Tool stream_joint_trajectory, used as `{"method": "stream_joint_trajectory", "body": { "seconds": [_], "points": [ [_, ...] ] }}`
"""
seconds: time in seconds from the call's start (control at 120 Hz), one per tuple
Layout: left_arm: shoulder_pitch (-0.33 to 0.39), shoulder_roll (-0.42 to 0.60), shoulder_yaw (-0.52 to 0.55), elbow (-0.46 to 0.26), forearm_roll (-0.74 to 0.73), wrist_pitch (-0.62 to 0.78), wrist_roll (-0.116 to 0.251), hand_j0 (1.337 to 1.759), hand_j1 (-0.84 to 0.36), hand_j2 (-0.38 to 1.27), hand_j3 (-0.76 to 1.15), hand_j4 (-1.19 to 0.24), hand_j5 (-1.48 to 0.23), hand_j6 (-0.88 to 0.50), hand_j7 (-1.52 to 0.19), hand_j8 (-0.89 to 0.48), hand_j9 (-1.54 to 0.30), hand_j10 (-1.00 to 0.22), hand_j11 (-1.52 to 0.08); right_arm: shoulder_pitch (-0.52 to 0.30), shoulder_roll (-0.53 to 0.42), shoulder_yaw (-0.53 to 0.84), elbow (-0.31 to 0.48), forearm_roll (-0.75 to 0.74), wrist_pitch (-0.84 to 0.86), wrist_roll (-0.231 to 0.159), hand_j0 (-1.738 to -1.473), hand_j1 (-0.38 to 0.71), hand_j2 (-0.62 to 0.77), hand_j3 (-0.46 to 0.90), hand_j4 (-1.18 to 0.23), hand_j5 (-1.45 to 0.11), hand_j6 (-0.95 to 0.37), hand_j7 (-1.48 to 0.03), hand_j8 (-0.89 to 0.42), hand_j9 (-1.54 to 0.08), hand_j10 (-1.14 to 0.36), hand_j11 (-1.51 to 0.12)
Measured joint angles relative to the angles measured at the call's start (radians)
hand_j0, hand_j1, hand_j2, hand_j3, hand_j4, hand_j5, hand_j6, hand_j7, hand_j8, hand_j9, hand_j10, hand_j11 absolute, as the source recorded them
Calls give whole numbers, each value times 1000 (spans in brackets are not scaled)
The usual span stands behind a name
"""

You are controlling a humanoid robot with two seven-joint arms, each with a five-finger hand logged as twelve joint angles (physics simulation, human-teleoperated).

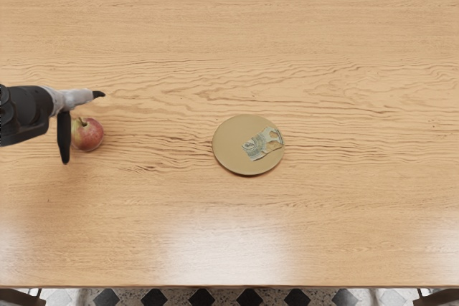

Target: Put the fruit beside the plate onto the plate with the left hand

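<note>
A red and yellow apple lies on the wooden table at the far left. My left hand comes in from the left edge and hovers right at the apple, its fingers spread: one points right above the fruit, another hangs down along its left side. The hand holds nothing. A round tan plate sits near the table's middle, well to the right of the apple, with a small printed picture on its right part. The right arm is out of view.
The wooden table fills the view. Its front edge runs along the bottom, with a checkered floor below it. A grey wall lies beyond the far edge.
</note>
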Motion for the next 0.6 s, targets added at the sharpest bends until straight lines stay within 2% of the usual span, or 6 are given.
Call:
{"method": "stream_joint_trajectory", "body": {
  "seconds": [0.192,0.6],
  "points": [
    [-1,-40,22,48,35,45,0,1658,349,2,0,-5,-1,-7,-1,-6,0,-4,0,-1,0,0,0,0,0,0,-1658,-333,-3,0,-13,-17,-13,-17,-13,-17,-13,-17],
    [-1,-75,55,58,42,56,0,1658,341,4,0,-13,-11,-14,-11,-14,-11,-12,-10,-1,0,0,0,0,0,0,-1658,-333,-3,0,-13,-17,-13,-17,-13,-17,-13,-17]
  ]
}}
